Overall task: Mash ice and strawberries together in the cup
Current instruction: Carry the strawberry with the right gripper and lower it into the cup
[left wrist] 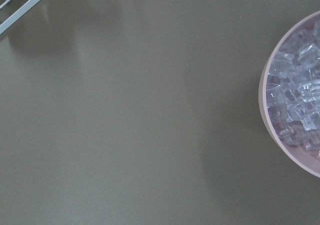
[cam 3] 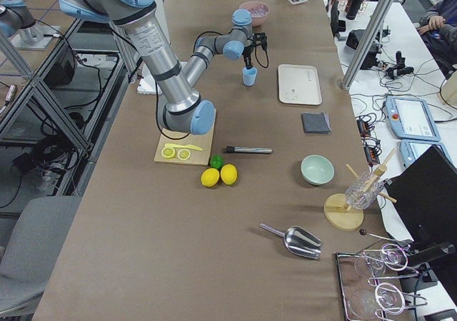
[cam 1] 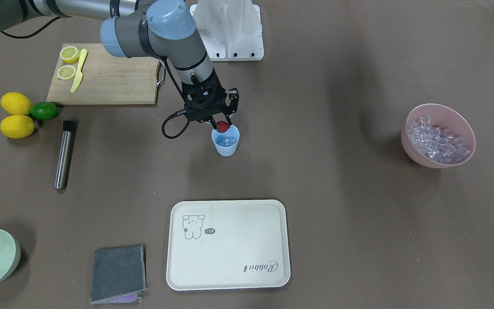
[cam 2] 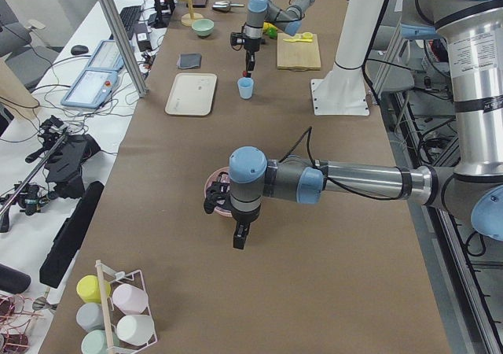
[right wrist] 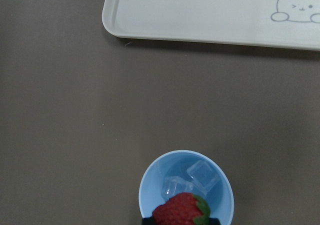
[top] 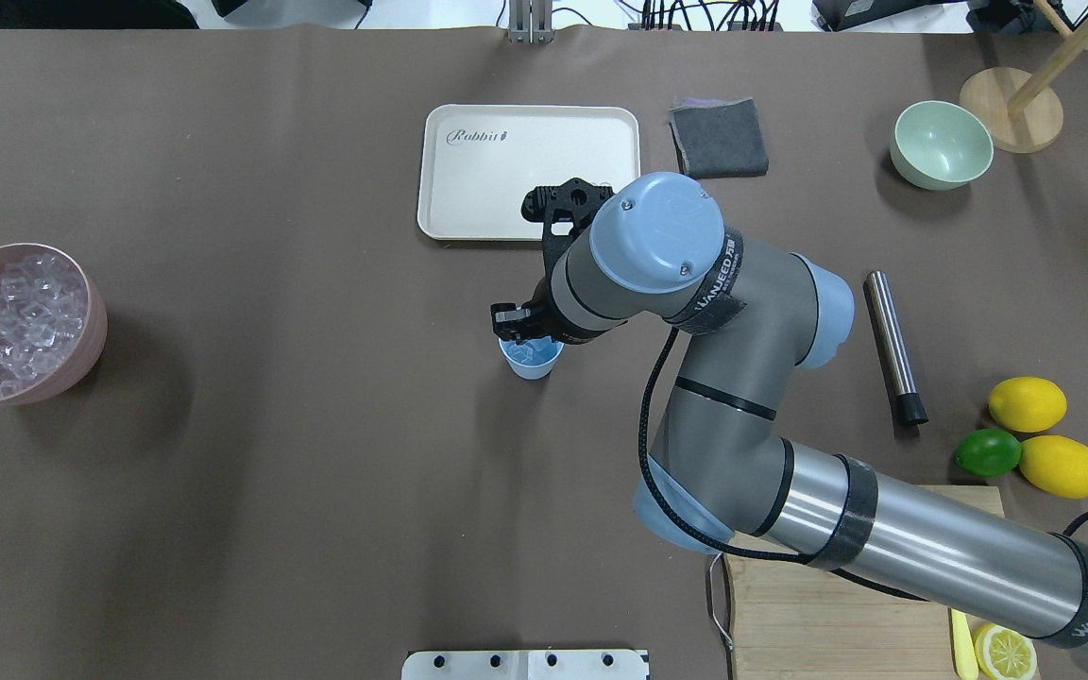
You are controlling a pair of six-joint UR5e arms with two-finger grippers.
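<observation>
Bottom centre, the small red strawberry (right wrist: 181,210), soft and light we judge, sits pinched in our right gripper (cam 1: 221,124) over the light-blue plastic tumbler (right wrist: 150,182); the left gripper's opening we cannot tell.

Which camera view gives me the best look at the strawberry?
Right wrist view: the strawberry shows close up at the bottom edge, over the cup holding ice. Front-facing shows it small; overhead doesn't show it; side views, a speck at most.

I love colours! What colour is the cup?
The cup is light blue, clearest in the right wrist-mounted view.
</observation>
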